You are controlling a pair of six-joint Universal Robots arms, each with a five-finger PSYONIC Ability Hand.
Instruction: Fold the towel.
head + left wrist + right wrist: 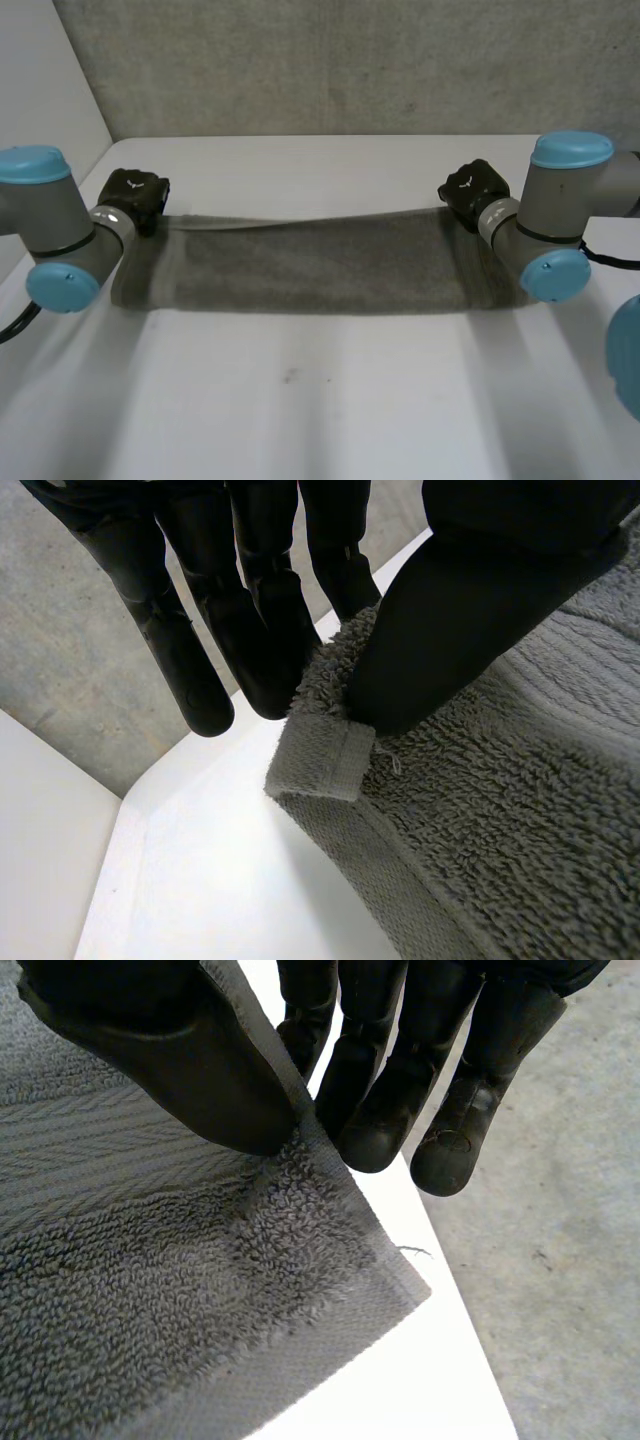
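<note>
A grey towel (310, 262) hangs stretched between my two hands above the white table (320, 400), its far edge raised and its near edge resting on the table. My left hand (135, 198) pinches the towel's far left corner (320, 755) between thumb (450, 610) and fingers (260, 630). My right hand (472, 190) pinches the far right corner (380, 1270) the same way, thumb (190, 1070) on top and fingers (380, 1090) behind the cloth. Both hands are shut on the towel.
A grey wall (340, 60) runs behind the table's far edge. A white panel (40, 80) stands at the left. Bare table surface lies in front of the towel. The grey wall (560, 1210) lies beyond the table's edge past my right hand.
</note>
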